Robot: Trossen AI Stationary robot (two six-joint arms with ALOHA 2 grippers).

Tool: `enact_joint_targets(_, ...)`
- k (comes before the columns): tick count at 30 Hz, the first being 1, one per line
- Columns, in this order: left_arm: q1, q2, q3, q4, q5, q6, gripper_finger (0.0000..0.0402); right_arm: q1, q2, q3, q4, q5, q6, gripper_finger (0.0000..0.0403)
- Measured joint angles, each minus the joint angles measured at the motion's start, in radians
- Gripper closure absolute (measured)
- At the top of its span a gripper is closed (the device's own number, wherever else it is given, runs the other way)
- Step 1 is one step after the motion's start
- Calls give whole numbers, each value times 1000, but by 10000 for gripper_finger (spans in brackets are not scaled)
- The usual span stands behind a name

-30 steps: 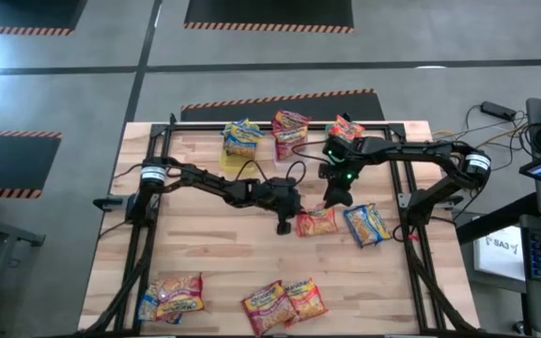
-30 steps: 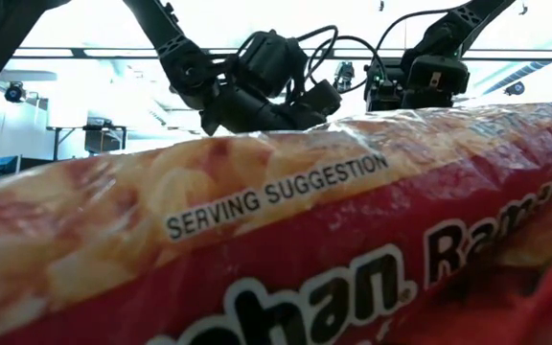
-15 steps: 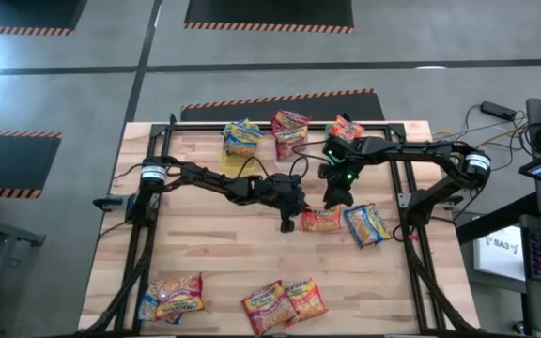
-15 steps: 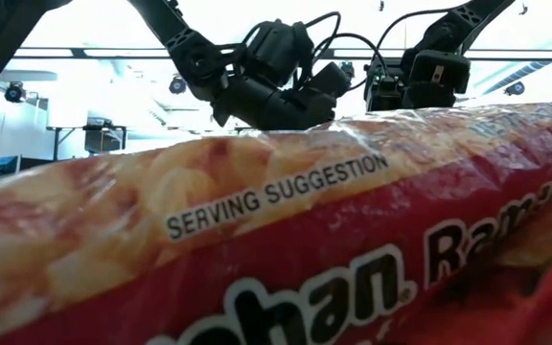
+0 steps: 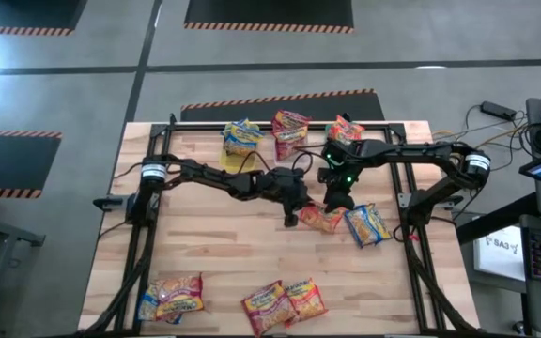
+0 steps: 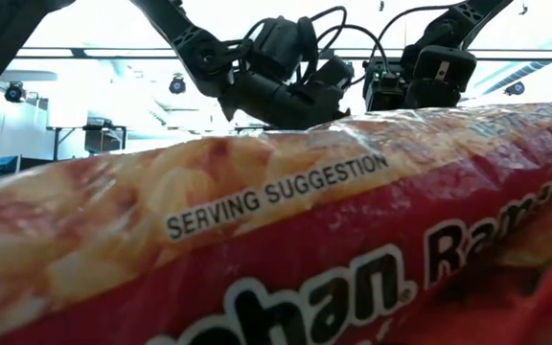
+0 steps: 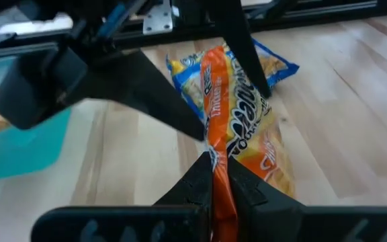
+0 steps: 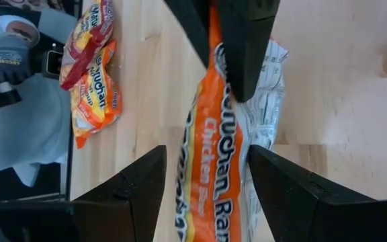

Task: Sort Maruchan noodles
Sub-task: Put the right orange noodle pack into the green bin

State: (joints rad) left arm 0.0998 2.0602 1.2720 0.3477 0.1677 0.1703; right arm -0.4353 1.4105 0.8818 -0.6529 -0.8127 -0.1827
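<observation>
High view: left gripper (image 5: pixel 294 218) and right gripper (image 5: pixel 332 202) meet over the table (image 5: pixel 214 253) centre, at the orange packet (image 5: pixel 322 219). A blue-and-yellow packet (image 5: pixel 367 224) lies just beside the orange packet, on the side toward the right arm's base. Three more packets (image 5: pixel 289 131) sit along the far edge beyond the orange packet. Four packets (image 5: pixel 285 302) lie in two pairs along the near edge.

Low view: a red packet (image 6: pixel 286 249) fills the frame right at the lens; both arms show above it, fingertips hidden.

Left wrist view: left fingers (image 7: pixel 200 185) pressed together, pinching an end of the orange packet (image 7: pixel 240 128). The packet is tilted up off the wood. The blue-and-yellow packet (image 7: pixel 274 64) lies behind it.

Right wrist view: right fingers (image 8: pixel 146 181) spread wide, one either side of the orange packet (image 8: pixel 213 168), not touching. The left gripper's tips (image 8: pixel 230 40) clamp its far end. Beyond the orange packet, a person's gloved hand (image 8: pixel 9 50) shows past the table's edge.
</observation>
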Motion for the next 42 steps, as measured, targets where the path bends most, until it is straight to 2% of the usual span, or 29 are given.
enact_joint_targets(7, 1, 0, 9, 1, 0, -2, 401, 6, 0, 0, 0, 79, 15, 200)
enact_joint_targets(10, 1, 0, 9, 4, -1, -3, 401, 8, 0, 0, 0, 89, 16, 212)
enact_joint_targets(19, 0, 0, 9, 8, -1, -10, 401, 8, 0, 0, -2, 89, 54, 313)
enact_joint_targets(25, 0, 0, 9, 7, -1, -74, 397, 8, 0, -1, -6, 80, 74, 375)
enact_joint_targets(32, -3, 0, 9, -24, 2, -119, 335, 8, 0, -2, -40, 81, 80, 389)
enact_joint_targets(37, -3, -13, 9, -55, 58, -146, 277, 4, 0, -1, -57, 85, 78, 390)
enact_joint_targets(42, -3, -49, 9, -69, 59, -141, 238, -4, 0, 74, -183, 222, 29, 390)
